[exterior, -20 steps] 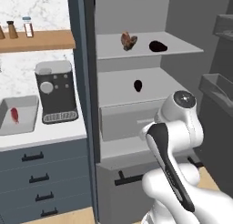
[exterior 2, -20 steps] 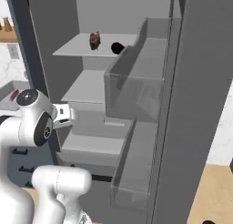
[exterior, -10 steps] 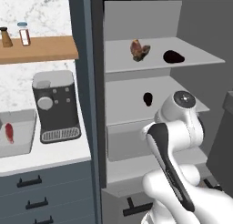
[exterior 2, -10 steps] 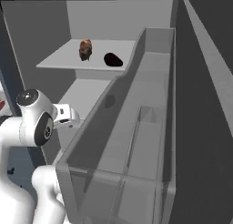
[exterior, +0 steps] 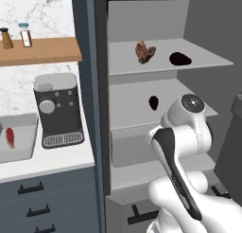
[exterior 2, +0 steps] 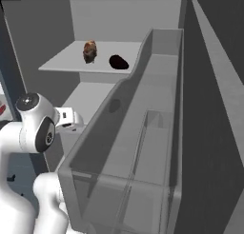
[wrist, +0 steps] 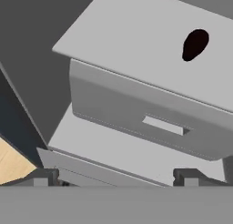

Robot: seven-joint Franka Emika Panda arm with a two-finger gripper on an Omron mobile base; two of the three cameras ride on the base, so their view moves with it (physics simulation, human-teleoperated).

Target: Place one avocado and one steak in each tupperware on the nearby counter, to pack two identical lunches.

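Fingers stand wide apart with nothing between them, their two dark tips at the bottom of my hand view. Just beyond them sits a grey fridge drawer, and on the shelf above it, at one o'clock, lies one avocado. Farther up, the top shelf carries a steak and a second avocado beside it. Off at nine o'clock, a tupperware on the counter already holds a red steak. I judge I'm reaching for the nearer avocado; next I must advance, straddle it and close.
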